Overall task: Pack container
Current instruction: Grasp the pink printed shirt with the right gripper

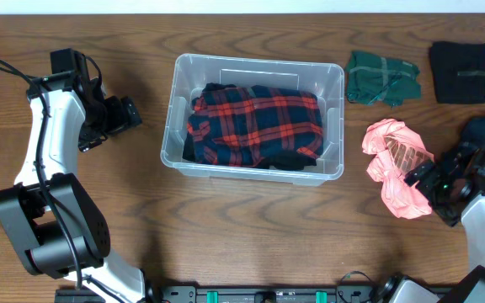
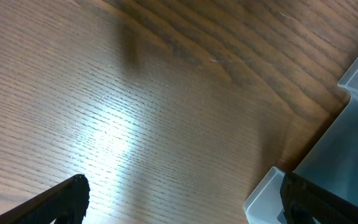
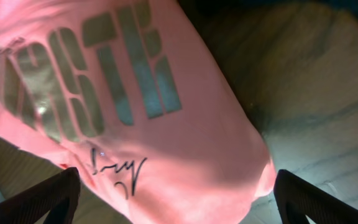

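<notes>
Container (image 1: 259,59) sits mid-table with a plaid shirt (image 1: 255,122) inside. My right gripper (image 3: 176,196) hovers with its jaws spread wide over the pink shirt (image 1: 397,164), which lies to the container's right. The left gripper (image 1: 130,114), equally spread and empty, hovers near the container's left wall. My worry is that a pinch on one loose fold lets the shirt trail, so it catches the rim and drags the container, or slumps over the edge instead of dropping inside.

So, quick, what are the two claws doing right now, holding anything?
Left gripper: open, holding nothing, beside the container.
Right gripper: open over the pink shirt, not closed on it.
</notes>
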`<act>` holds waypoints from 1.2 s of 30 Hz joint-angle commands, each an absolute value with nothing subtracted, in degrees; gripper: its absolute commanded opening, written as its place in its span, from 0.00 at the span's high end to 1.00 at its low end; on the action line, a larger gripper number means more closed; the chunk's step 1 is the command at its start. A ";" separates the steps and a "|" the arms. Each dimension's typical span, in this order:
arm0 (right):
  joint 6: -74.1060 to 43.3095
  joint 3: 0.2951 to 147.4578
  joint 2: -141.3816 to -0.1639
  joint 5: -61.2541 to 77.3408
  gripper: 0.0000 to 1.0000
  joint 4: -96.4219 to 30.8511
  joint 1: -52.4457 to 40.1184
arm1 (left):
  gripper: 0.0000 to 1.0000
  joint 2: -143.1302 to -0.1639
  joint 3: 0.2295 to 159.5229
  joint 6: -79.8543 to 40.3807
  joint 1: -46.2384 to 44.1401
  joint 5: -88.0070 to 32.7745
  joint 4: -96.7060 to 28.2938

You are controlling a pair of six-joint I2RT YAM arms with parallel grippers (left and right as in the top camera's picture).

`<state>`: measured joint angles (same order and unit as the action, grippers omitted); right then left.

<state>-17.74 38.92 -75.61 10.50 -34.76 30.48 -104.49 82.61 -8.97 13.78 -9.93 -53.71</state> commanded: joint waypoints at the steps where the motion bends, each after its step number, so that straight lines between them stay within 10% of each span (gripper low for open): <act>1: -21.04 35.70 -76.16 10.52 0.05 -32.67 31.11 | 0.02 -104.60 82.35 -8.64 13.98 -9.85 -53.93; 23: -21.21 24.99 -78.39 10.66 0.56 -18.15 31.11 | 0.02 -104.60 82.35 -8.64 13.98 -9.85 -53.93; 27: -21.17 25.06 -78.87 12.14 0.99 -16.62 31.09 | 0.02 -104.60 82.35 -8.64 13.98 -9.85 -53.93; 36: -13.82 34.04 -78.35 26.13 0.99 -20.25 31.05 | 0.02 -104.60 82.35 -8.64 13.98 -9.85 -53.93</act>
<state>-18.57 29.91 -77.95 19.09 -18.76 31.03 -104.49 82.61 -8.97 13.78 -9.98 -53.76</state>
